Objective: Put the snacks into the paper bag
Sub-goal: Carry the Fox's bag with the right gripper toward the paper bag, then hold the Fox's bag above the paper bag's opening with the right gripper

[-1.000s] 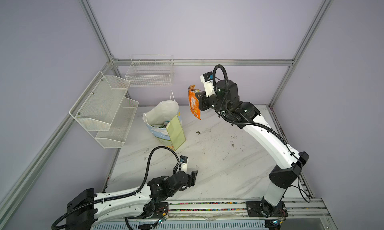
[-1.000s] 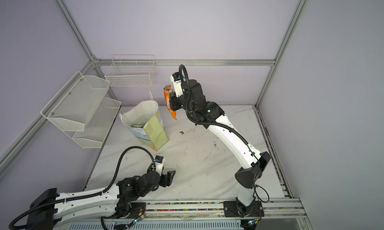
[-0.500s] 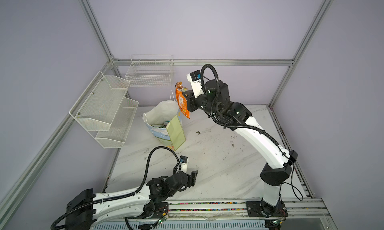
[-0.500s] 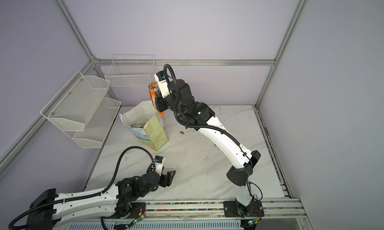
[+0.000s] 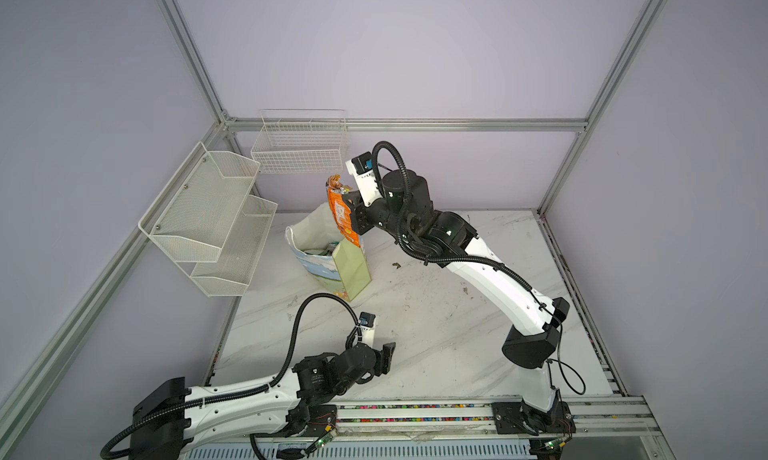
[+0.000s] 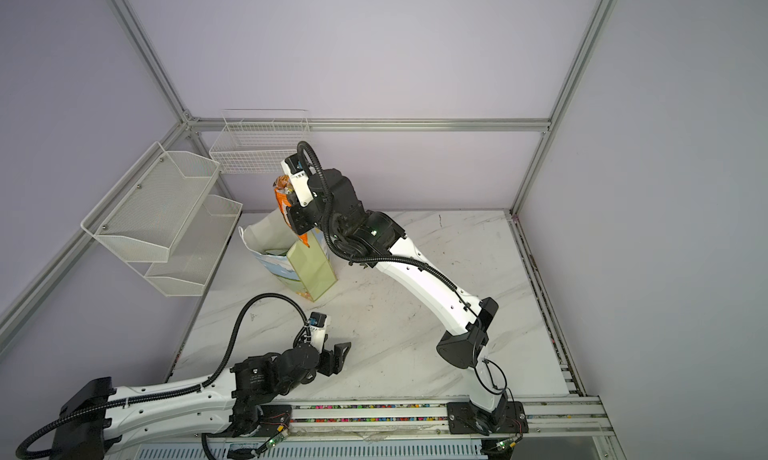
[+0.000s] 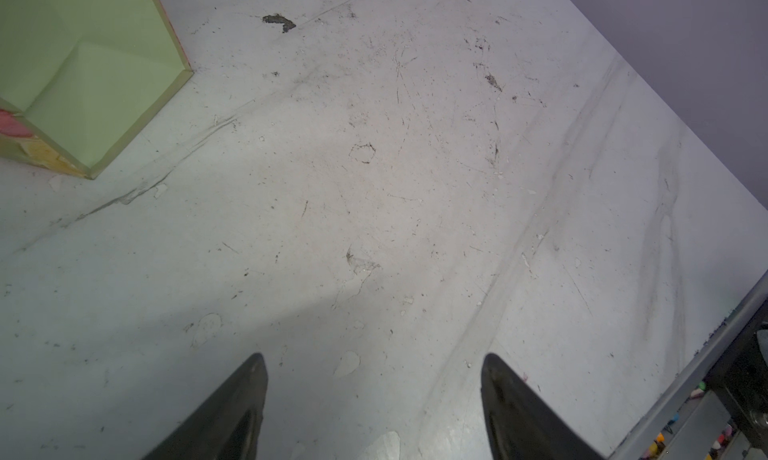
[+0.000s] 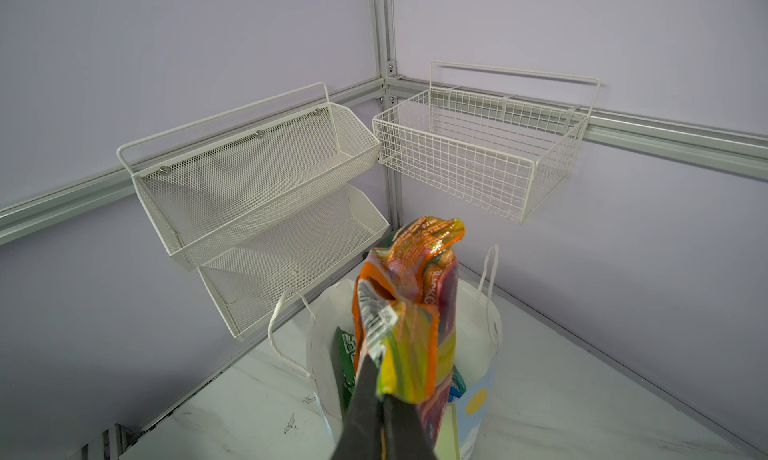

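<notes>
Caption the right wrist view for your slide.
Shut right gripper holds crinkly orange snack packet above the open white-lined paper gift bag.

paper bag [image 7: 83, 84] cropped, orange packet [image 8: 411, 300] print blurred

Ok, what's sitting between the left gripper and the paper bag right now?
Nothing but bare, scuffed tabletop between the left gripper and the paper bag; the left wrist view shows it.

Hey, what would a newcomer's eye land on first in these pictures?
The bright orange packet, pinched in the right pincer above the open paper bag at the back left. Then the white baskets on the walls behind it, and the left pincer, open and low over the tabletop near the front.
</notes>
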